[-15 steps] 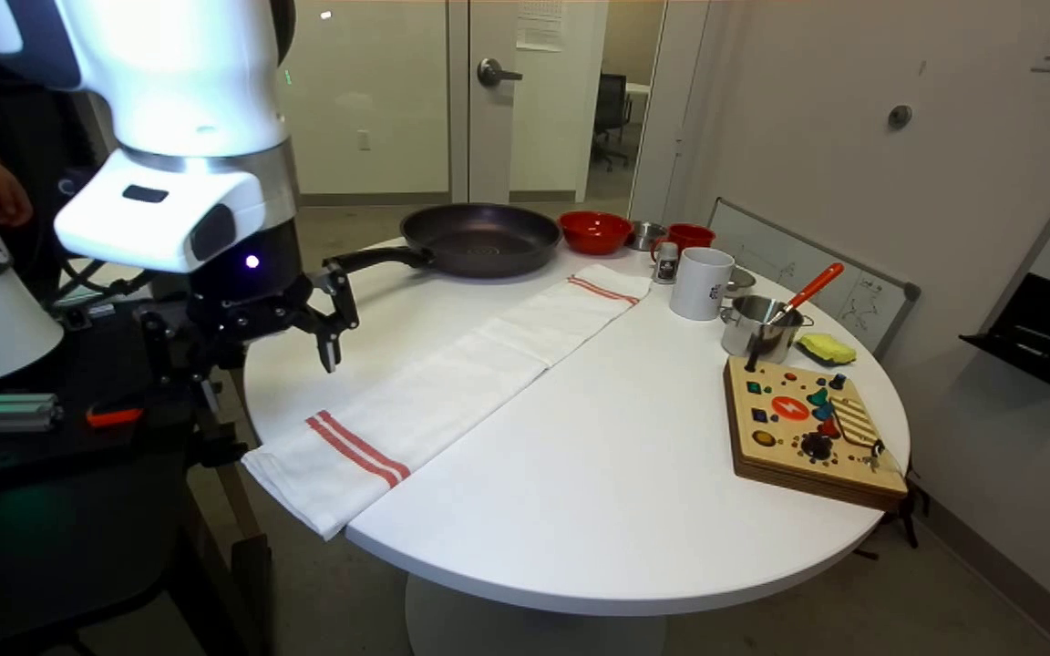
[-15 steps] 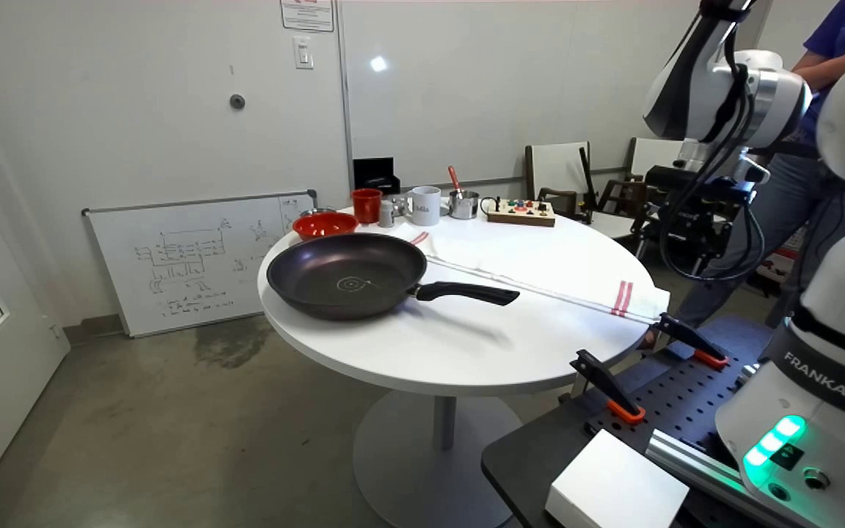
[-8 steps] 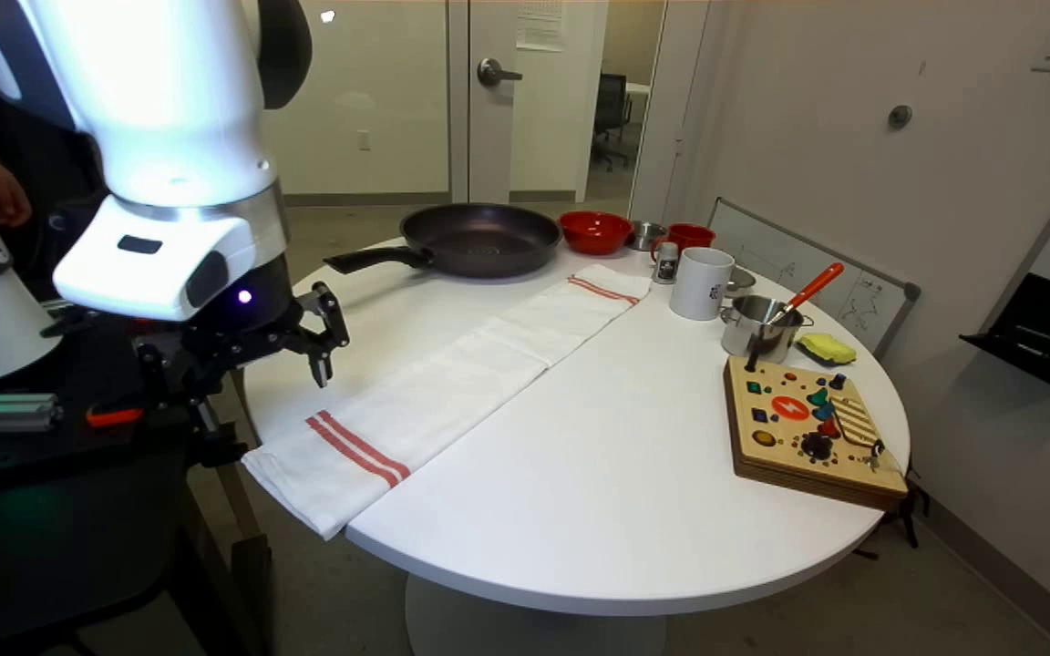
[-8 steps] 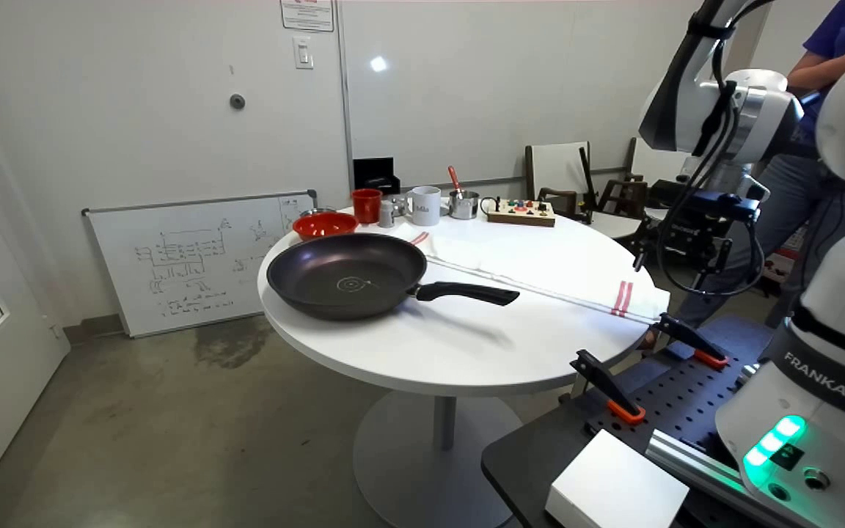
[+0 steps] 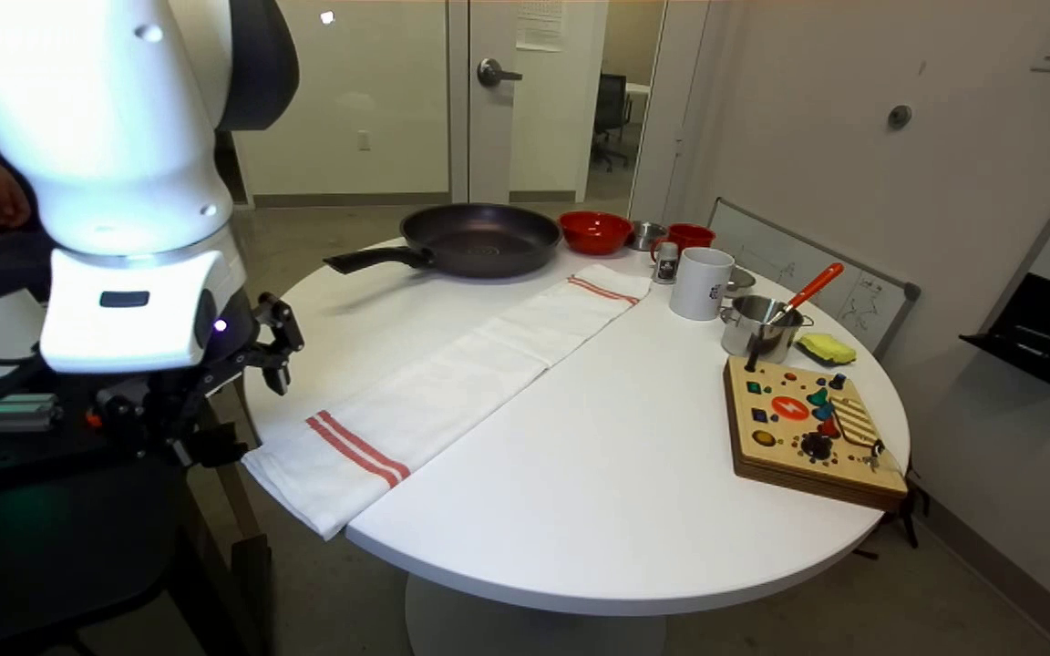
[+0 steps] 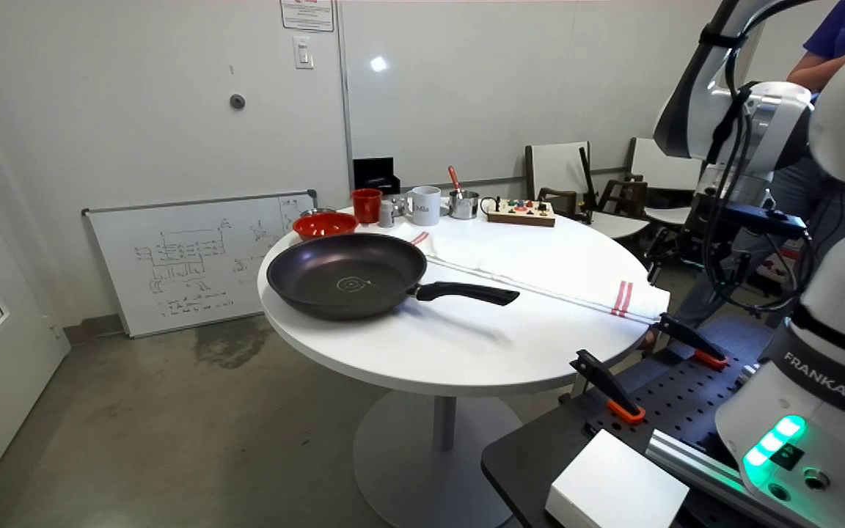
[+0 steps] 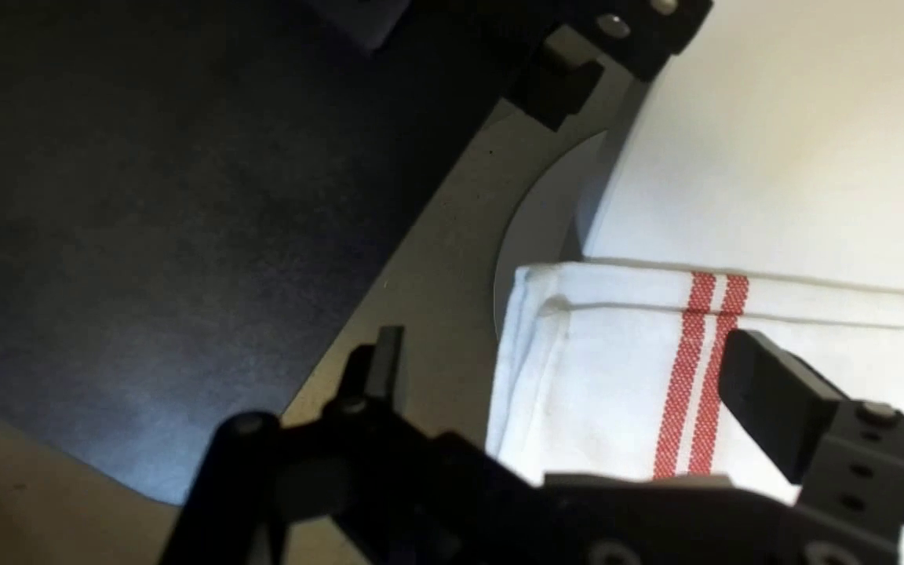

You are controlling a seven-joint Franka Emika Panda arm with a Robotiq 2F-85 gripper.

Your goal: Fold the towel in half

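Observation:
The towel (image 5: pixel 452 392) lies as a long white strip across the round table, with red stripes near both short ends. Its near end sticks out slightly past the table edge; the same end shows at the right in an exterior view (image 6: pixel 641 299). In the wrist view layered edges show at the towel's (image 7: pixel 601 377) corner. My gripper (image 5: pixel 230 415) hangs off the table's edge, beside and above that end, apart from it. Seen from the wrist, the gripper (image 7: pixel 566 353) is open, one fingertip over the floor gap and the other above the stripes. Nothing is between them.
A black frying pan (image 5: pixel 481 244) sits beside the towel, its handle pointing to the robot's side. A red bowl (image 5: pixel 594 235), white mug (image 5: pixel 701 284), metal pot (image 5: pixel 760 333) and wooden knob board (image 5: pixel 812 437) stand around the table. Clamps (image 6: pixel 690 339) rise from the robot's bench.
My open gripper has moved down and back toward the robot's base, staying by the table's edge near the towel's end. The towel has not moved.

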